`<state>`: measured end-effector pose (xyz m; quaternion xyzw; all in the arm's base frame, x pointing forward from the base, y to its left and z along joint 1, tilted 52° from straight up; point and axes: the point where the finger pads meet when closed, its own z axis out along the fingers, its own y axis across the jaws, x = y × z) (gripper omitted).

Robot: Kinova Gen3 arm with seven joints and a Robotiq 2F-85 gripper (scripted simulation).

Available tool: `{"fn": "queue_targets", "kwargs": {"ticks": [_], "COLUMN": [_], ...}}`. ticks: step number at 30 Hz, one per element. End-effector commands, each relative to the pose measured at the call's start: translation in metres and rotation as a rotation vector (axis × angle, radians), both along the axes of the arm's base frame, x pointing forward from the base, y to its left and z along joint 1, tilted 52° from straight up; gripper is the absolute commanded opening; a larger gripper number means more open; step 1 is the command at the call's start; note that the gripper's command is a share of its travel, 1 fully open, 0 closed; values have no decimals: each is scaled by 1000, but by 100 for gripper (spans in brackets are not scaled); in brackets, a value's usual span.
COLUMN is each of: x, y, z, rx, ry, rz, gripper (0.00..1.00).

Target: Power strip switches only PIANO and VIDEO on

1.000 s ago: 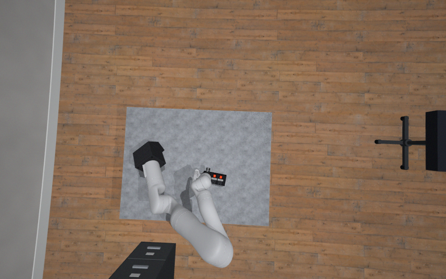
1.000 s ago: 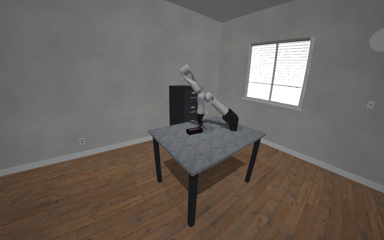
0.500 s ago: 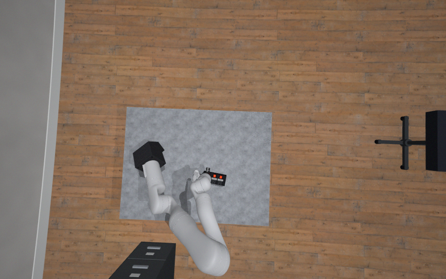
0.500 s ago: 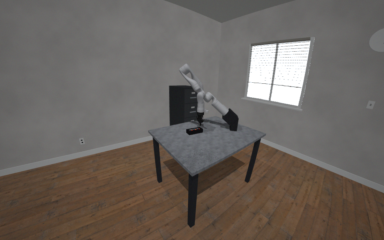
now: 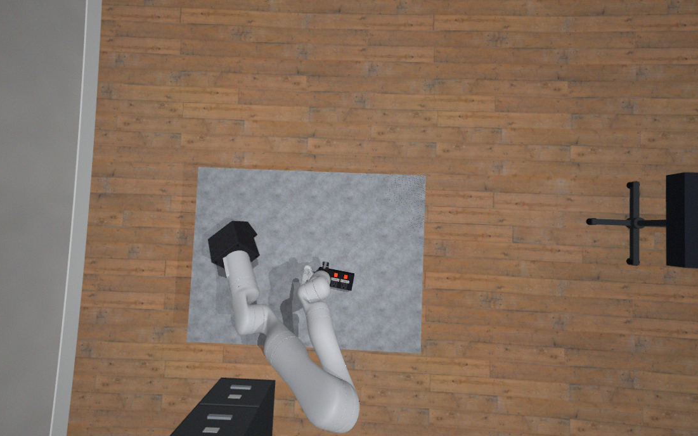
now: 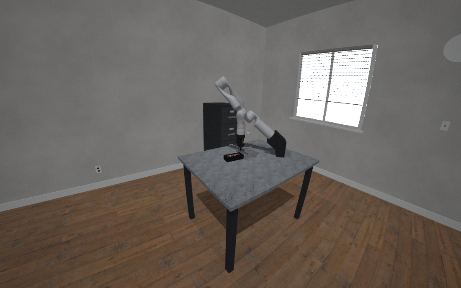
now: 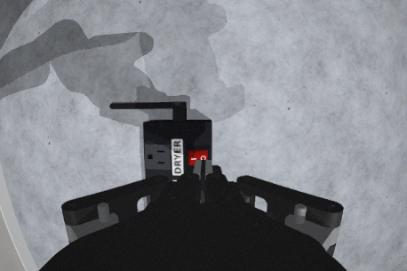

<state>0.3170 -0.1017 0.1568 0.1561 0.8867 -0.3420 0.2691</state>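
Note:
The black power strip [image 5: 338, 278] lies flat on the grey table, the right way up. It also shows in the exterior view [image 6: 234, 156]. From above, two red lit switches [image 5: 340, 275] show on its top; the end nearest the arm is hidden under the wrist. In the wrist view the end section of the strip [image 7: 178, 147] carries the label DRYER [image 7: 177, 156] beside a red switch [image 7: 198, 157]. My gripper [image 7: 203, 171] is shut and empty, its fingertips a little above that red switch. The other labels are hidden under the gripper body.
The arm's black base [image 5: 233, 242] stands on the table's left part. A black filing cabinet [image 6: 217, 125] stands behind the table. A short black cord stub [image 7: 150, 106] leaves the strip's DRYER end.

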Motion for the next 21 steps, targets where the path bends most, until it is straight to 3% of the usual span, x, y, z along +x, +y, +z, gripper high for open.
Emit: {"fn": "queue_targets", "kwargs": {"ticks": [1, 2, 3, 21], "x": [0, 0, 0, -5], "y": [0, 0, 0, 9], "z": [0, 0, 0, 8], "rx": [0, 0, 0, 0], "ry": [0, 0, 0, 0], "rz": [1, 1, 1, 1], "gripper": [0, 0, 100, 100]}}
